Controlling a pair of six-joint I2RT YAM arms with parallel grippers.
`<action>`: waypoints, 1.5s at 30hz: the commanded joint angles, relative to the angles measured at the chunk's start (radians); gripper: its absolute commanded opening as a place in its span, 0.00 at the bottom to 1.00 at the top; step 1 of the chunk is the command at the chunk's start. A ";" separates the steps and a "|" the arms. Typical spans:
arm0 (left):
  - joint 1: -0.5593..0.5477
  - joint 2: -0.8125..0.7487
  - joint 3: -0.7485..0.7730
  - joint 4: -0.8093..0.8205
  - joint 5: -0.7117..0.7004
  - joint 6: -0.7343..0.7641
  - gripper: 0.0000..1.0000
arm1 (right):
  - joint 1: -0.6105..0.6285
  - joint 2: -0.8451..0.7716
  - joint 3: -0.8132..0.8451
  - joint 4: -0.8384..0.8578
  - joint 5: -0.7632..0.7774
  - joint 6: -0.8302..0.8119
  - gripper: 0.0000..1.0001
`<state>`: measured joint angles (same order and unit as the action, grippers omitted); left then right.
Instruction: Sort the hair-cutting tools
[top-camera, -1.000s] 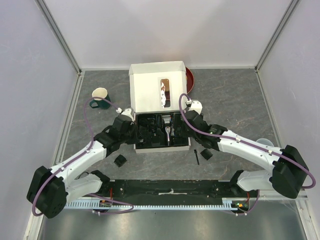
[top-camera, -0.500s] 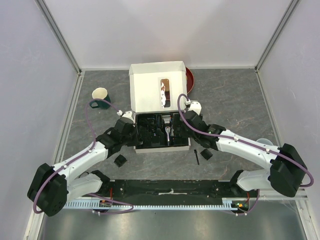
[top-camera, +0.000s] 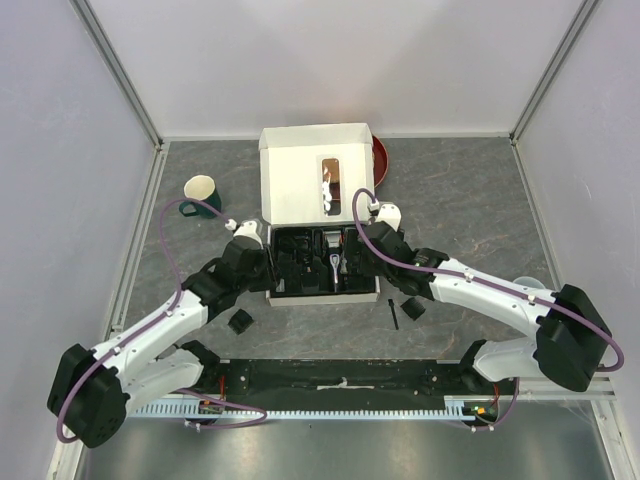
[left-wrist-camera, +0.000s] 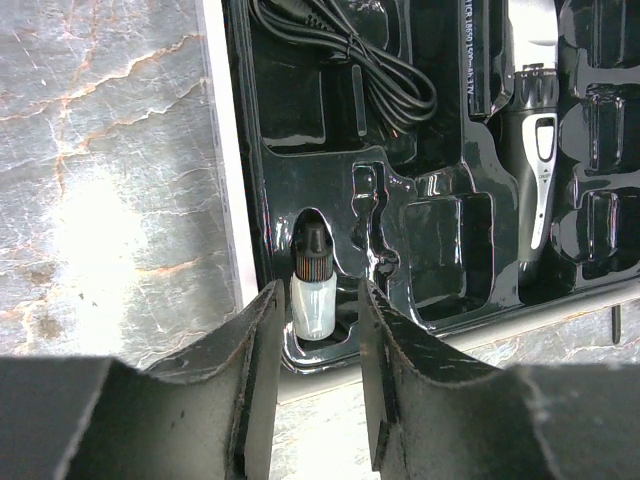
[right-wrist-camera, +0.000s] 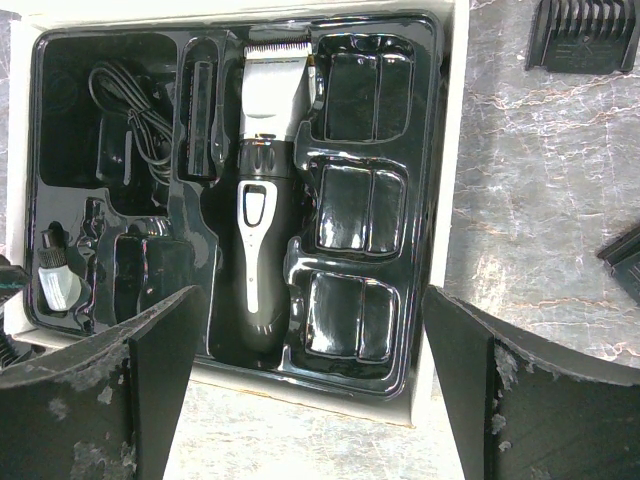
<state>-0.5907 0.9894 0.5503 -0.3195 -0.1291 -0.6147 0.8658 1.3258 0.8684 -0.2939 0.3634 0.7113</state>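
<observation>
The left arm has swung slightly leftward over the past second, and the right arm has stayed almost still over the black moulded tray (right-wrist-camera: 355, 215). The tray sits in an open white box (top-camera: 315, 185) on the grey marbled table (top-camera: 470, 190).

The left gripper (left-wrist-camera: 315, 385) hangs over the tray's near-left corner, its fingers narrowly parted and holding nothing. Between them, a small white bottle with a black cap (left-wrist-camera: 312, 285) lies in the corner pocket. The right gripper (right-wrist-camera: 305, 340) is spread wide and empty above the tray's near edge.

The black-and-silver electric clipper (right-wrist-camera: 262, 200) lies in the tray's central slot, blade toward the far side. The black cable (right-wrist-camera: 135, 125) is coiled in the far-left compartment.

Outside the tray, one black comb guard (top-camera: 240, 321) rests on the table just off the near-left corner. A second comb guard (top-camera: 412, 308) lies off the near-right corner, with the thin black brush (top-camera: 393, 313) between it and the tray. A green mug (top-camera: 203, 195) stands well to the tray's far left.
</observation>
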 joint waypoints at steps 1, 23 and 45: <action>-0.001 -0.020 0.033 -0.001 -0.049 0.015 0.40 | -0.005 0.013 0.040 0.024 0.002 0.007 0.98; -0.001 0.120 0.025 0.065 -0.030 0.003 0.13 | -0.007 0.044 0.038 0.025 0.003 0.002 0.98; -0.021 -0.064 0.146 -0.225 -0.270 -0.078 0.35 | -0.010 0.033 0.031 0.019 -0.014 0.005 0.98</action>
<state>-0.6109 0.9771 0.6308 -0.4225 -0.2806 -0.6231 0.8600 1.3743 0.8696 -0.2935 0.3584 0.7109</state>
